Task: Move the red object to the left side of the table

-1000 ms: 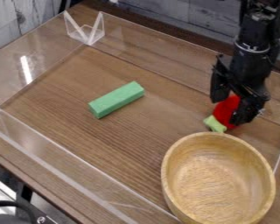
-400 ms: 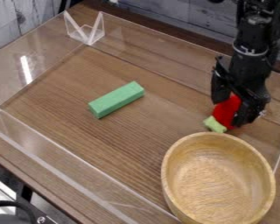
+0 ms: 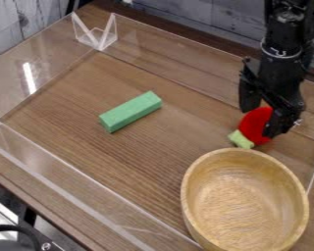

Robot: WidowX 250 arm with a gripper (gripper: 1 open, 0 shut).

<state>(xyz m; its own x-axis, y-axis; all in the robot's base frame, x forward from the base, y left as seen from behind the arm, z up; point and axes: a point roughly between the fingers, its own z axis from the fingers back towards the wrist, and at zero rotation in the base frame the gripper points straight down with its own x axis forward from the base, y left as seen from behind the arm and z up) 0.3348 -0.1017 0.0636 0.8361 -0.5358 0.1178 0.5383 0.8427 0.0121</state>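
Brown wood grain covers the bench (image 3: pixel 81 93), fenced by low clear walls, and the red object (image 3: pixel 255 124) lies at its right side, its pale green stub (image 3: pixel 241 140) pointing toward the wooden bowl (image 3: pixel 245 203). Over it, the black hand (image 3: pixel 270 116) points straight down with fingers spread, straddling the toy without a visible pinch. A good grasp probably means closing squarely across its middle, then carrying left past the green block (image 3: pixel 130 111).

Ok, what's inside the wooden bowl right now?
Nothing shows inside the wooden bowl, only bare wood. Its near rim hides a thin strip of the inner wall closest to the camera.
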